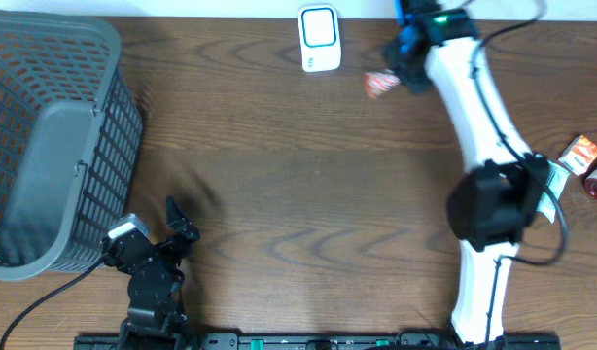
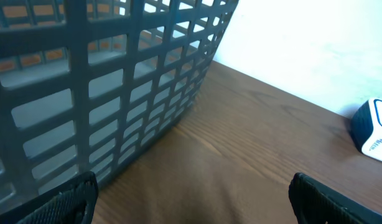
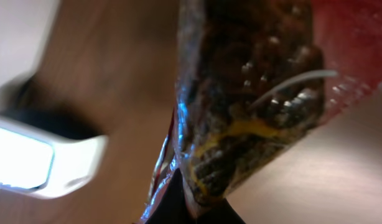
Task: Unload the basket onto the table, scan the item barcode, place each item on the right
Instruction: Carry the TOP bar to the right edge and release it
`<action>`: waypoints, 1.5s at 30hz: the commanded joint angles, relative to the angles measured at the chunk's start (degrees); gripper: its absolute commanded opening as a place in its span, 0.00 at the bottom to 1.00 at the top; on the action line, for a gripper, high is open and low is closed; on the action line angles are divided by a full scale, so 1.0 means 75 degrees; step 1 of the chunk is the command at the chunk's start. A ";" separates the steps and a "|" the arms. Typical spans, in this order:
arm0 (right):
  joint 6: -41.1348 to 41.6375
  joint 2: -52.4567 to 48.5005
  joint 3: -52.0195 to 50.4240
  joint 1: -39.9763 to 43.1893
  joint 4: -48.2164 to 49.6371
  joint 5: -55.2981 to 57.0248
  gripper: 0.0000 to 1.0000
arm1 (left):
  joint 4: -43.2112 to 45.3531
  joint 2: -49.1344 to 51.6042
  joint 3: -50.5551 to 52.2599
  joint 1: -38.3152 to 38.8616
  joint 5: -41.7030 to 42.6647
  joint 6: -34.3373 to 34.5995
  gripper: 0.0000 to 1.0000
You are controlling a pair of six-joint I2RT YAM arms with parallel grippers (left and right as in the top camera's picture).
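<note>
Red packet (image 1: 380, 85), long axis toward white scanner (image 1: 319, 39)

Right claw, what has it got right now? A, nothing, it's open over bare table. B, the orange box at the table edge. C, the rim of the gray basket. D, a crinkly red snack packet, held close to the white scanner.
D: the right claw is shut on the snack packet, and the white scanner sits just beside it in the right wrist view.
</note>
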State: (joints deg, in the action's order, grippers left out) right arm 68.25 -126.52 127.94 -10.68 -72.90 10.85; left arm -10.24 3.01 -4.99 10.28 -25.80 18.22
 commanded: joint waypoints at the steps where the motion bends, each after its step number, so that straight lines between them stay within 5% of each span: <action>1: -0.0431 0.0335 0.0090 0.0545 -0.1207 0.1451 0.01 | -0.0050 -0.0009 0.0189 -0.0026 -0.0044 0.0012 0.98; 4: -0.0423 0.0329 0.0035 0.1160 -0.2387 0.1964 0.01 | -0.0050 -0.0009 0.0189 -0.0026 -0.0044 0.0012 0.98; 10: -0.0423 0.0321 -0.0866 0.2416 -0.2739 0.3276 0.01 | -0.0050 -0.0009 0.0189 -0.0026 -0.0044 0.0012 0.98; 20: -0.0612 0.0318 -0.3515 0.3987 -0.0586 0.3354 0.04 | -0.0050 -0.0009 0.0189 -0.0026 -0.0044 0.0012 0.98; 21: -0.0723 0.0318 -0.3646 0.4071 -0.0466 0.3249 0.11 | -0.0050 -0.0009 0.0189 -0.0026 -0.0044 0.0012 0.98; 22: -0.0825 0.0318 -0.3689 0.4156 -0.0446 0.3107 0.33 | -0.0050 -0.0009 0.0189 -0.0026 -0.0044 0.0012 0.98; 25: -0.1451 0.0455 -0.3480 0.4269 -0.0452 0.2748 0.76 | -0.0050 -0.0009 0.0189 -0.0026 -0.0044 0.0012 0.98; 26: -0.1673 0.0536 -0.3375 0.4275 -0.0458 0.2652 0.99 | -0.0050 -0.0009 0.0189 -0.0026 -0.0044 0.0012 0.98; 37: -0.3477 0.3383 -0.2795 0.3969 -0.0965 -0.0149 0.99 | -0.0050 -0.0009 0.0189 -0.0026 -0.0044 0.0012 0.98; 45: -0.4211 0.5342 -0.2795 0.3943 -0.2769 -0.0892 0.99 | -0.0050 -0.0009 0.0189 -0.0026 -0.0044 0.0012 0.98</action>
State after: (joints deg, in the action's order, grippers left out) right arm 41.65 -88.79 107.02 19.05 -91.31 7.22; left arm -10.24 3.01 -4.99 10.28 -25.80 18.22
